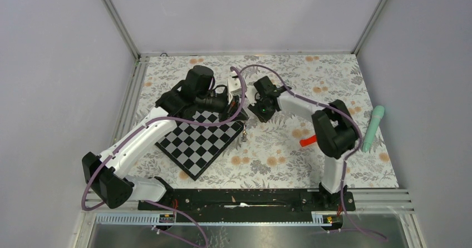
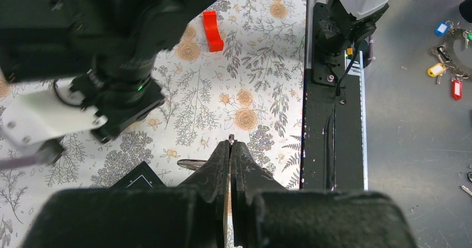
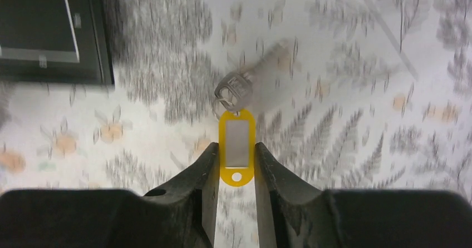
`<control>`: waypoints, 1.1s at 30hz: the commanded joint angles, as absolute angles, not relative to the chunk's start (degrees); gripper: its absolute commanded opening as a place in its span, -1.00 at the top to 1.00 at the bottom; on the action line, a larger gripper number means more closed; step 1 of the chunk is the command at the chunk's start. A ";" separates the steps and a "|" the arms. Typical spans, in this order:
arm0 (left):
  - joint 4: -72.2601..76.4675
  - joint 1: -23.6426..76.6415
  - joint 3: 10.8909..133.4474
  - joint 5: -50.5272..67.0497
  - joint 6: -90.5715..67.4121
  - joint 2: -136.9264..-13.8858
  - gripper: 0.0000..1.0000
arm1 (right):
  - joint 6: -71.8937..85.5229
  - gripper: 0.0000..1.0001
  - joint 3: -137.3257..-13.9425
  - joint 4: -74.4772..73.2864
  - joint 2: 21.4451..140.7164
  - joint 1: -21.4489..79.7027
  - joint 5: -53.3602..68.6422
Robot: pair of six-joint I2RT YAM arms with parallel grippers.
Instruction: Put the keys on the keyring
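The silver key (image 3: 240,88) hangs blurred from its yellow tag (image 3: 237,134), which my right gripper (image 3: 236,148) pinches above the floral tablecloth (image 3: 362,64). That arm bends in towards the middle. My left arm stretches across the chessboard (image 1: 200,142), and the left gripper (image 2: 230,143) is pressed closed on a metal sliver I cannot identify.

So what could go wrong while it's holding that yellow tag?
1. The right gripper pinches only the yellow tag, so the key dangles loose and looks blurry; it might swing and be hard to aim.
2. The left gripper, shut, sits very close to the right arm, so they could bump.
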State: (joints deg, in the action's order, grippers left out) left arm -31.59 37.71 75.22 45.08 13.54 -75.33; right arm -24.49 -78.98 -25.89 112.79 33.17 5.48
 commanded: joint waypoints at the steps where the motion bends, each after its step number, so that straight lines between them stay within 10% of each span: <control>1: -29.78 37.35 77.90 44.53 14.07 -74.11 1.00 | -26.28 0.45 -71.27 -26.03 101.48 29.44 5.32; 11: -31.65 37.35 77.23 43.84 17.40 -75.47 1.00 | -30.93 -0.60 -62.43 -25.26 87.92 22.68 18.72; 33: -31.73 37.29 78.79 47.46 16.61 -78.14 1.00 | -30.23 0.12 -74.50 -28.07 107.38 22.68 17.29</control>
State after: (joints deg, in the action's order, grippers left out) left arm -33.78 37.71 75.83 45.25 16.67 -78.54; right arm -29.23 -71.64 -26.02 106.19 22.46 18.00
